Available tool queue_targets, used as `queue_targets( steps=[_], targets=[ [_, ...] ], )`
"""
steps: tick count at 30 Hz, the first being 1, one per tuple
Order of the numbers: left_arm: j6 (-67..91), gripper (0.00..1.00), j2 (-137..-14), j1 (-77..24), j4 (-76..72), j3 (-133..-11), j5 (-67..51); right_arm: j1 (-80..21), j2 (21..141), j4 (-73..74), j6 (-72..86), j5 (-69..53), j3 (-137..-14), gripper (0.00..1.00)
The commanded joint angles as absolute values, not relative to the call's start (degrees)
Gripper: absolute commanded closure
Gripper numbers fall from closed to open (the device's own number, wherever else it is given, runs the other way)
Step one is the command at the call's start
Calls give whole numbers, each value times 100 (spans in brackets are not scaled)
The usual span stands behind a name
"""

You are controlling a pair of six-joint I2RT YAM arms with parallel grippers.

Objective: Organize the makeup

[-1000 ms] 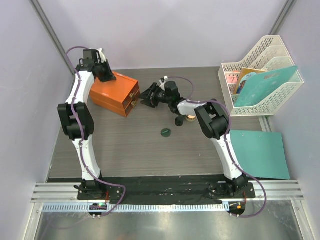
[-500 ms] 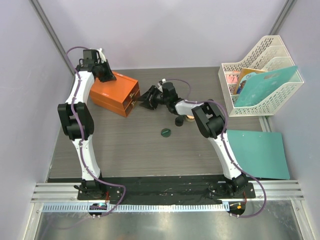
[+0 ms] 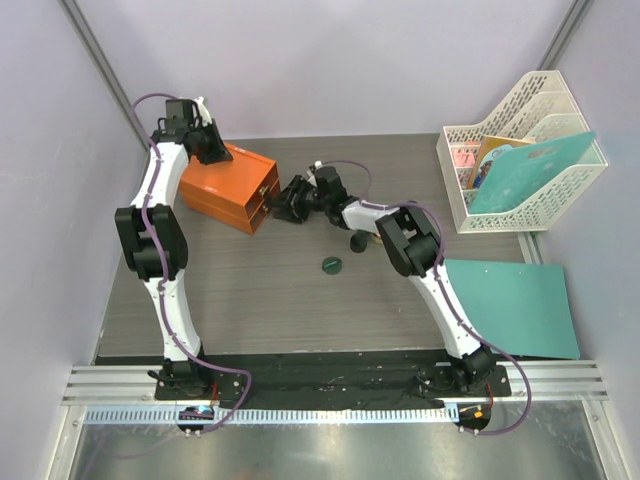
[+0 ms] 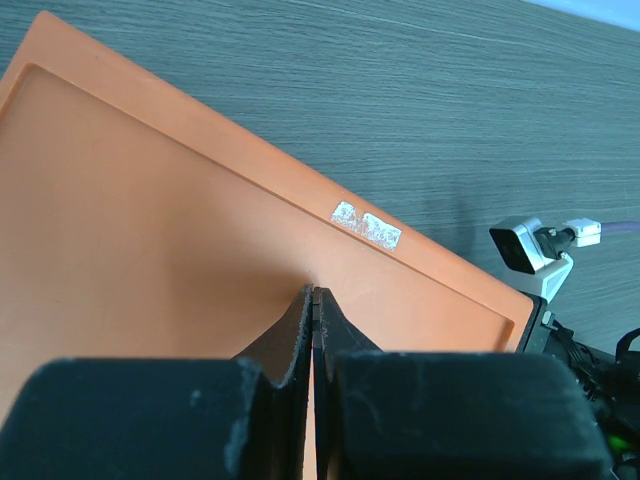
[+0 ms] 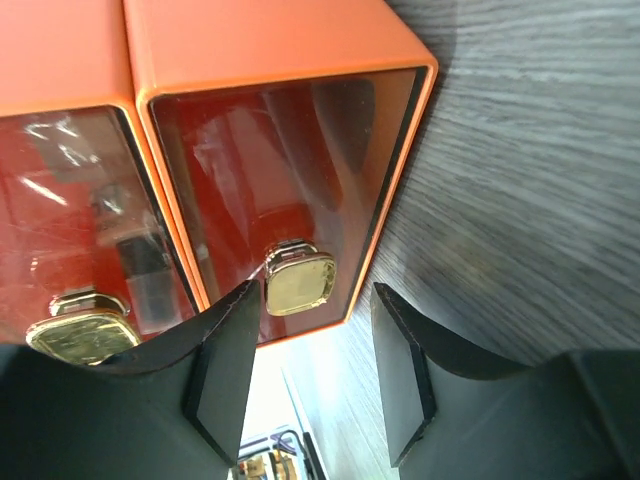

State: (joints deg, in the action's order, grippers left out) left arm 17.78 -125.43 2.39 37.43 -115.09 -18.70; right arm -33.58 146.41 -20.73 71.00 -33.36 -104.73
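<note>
Orange drawer box (image 3: 228,186) sits at the back left of the bench (image 3: 250,300), its long axis running from rear left to front right in the top view. Its clear drawer fronts face the right claw (image 3: 285,203).

We find one label, a white sticker remnant (image 4: 366,224) on the box lid near its edge. It is torn and no writing can be read.

Left claw (image 4: 313,295): fingers pressed together with no gap, tips touching the lid and nothing between them.

Right claw (image 5: 310,330): spread, one finger on each side of a gold knob (image 5: 299,281) on a drawer front. We cannot tell whether they touch it.

Makeup: a dark green disc (image 3: 332,265) lies flat on the open bench near the middle, well apart from both claws. A dark round jar (image 3: 357,242) stands just behind and to the right of it, beside the right arm. Both are round, so we record no heading.

White file rack (image 3: 520,150) at the far right holds papers whose print is too small to read.
</note>
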Motion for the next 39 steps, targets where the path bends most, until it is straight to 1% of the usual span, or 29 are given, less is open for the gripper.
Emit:
queue_targets(
  steps=[1,3,10,13,17,18,21,28,39],
  targets=[
    [1327,100,-13843,272,6636,-10468,-949,-3419,14634,-1619,6759,-3305,-10845,48],
    [1336,100,-13825,272,6636,-10459,-941,-3428,14634,-1355,6540,-3217,-10977,49],
    [1345,100,-13825,272,6627,-10459,-949,-3463,14590,568,5626,-2647,-11645,57],
    [1327,100,-13825,264,6627,-10459,-940,-3472,14546,1158,5283,-2383,-11847,59],
    [1327,100,-13825,272,6618,-10450,-941,-3472,14458,1485,5054,-2241,-11804,62],
    [1327,100,-13834,272,6627,-10459,-949,-3472,14441,1503,5019,-2233,-11778,65],
    [1327,100,-13834,281,6627,-10450,-949,-3472,14423,1705,4922,-2154,-11716,69],
    [1336,100,-13825,290,6609,-10441,-949,-3428,14186,2100,4579,-1934,-11514,69],
    [1327,100,-13825,290,6618,-10433,-967,-3235,13378,2267,4184,-1837,-10275,69]
  ],
)
